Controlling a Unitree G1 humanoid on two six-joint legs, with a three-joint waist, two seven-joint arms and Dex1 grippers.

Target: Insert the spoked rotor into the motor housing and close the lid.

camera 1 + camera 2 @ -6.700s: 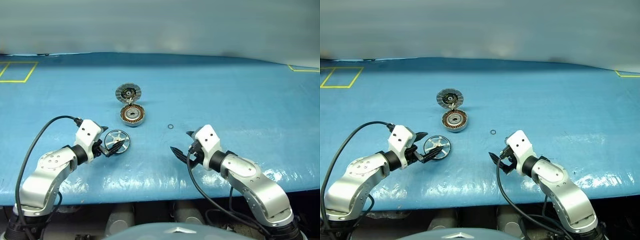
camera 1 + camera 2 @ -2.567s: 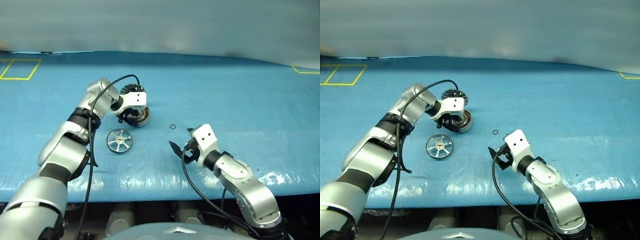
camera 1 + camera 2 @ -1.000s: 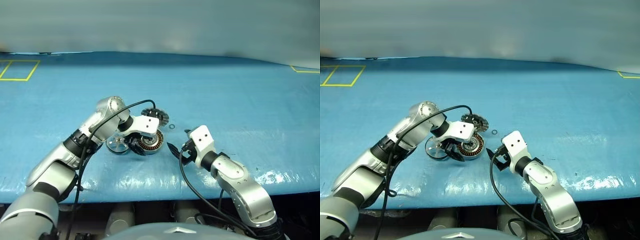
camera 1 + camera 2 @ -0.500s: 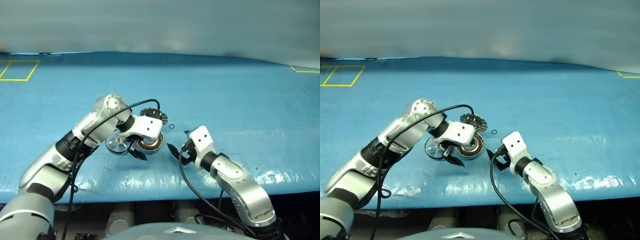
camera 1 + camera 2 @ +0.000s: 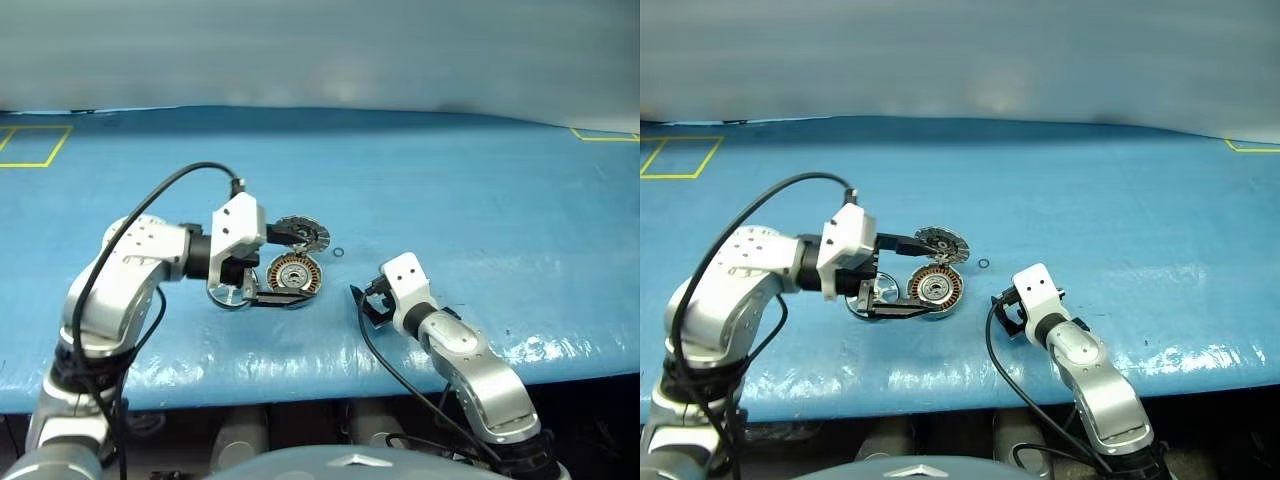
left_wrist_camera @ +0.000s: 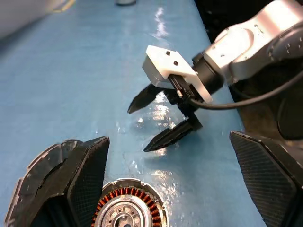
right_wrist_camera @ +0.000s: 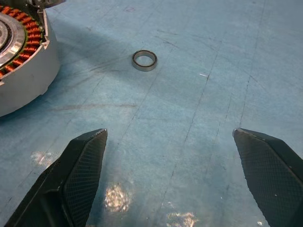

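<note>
With both tools (image 5: 268,268) (image 5: 368,303) wide open and empty, we should grasp the shiny spoked silver rotor (image 5: 228,291) by its rim and centre it over the copper-wound grey housing (image 5: 292,277).

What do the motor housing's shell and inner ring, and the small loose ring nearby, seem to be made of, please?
The motor housing has a matte pale grey shell, probably painted metal or plastic; its inner ring looks like wound copper wire, orange-brown and ribbed. The small ring looks like bare metal, silvery with a soft sheen.
</note>
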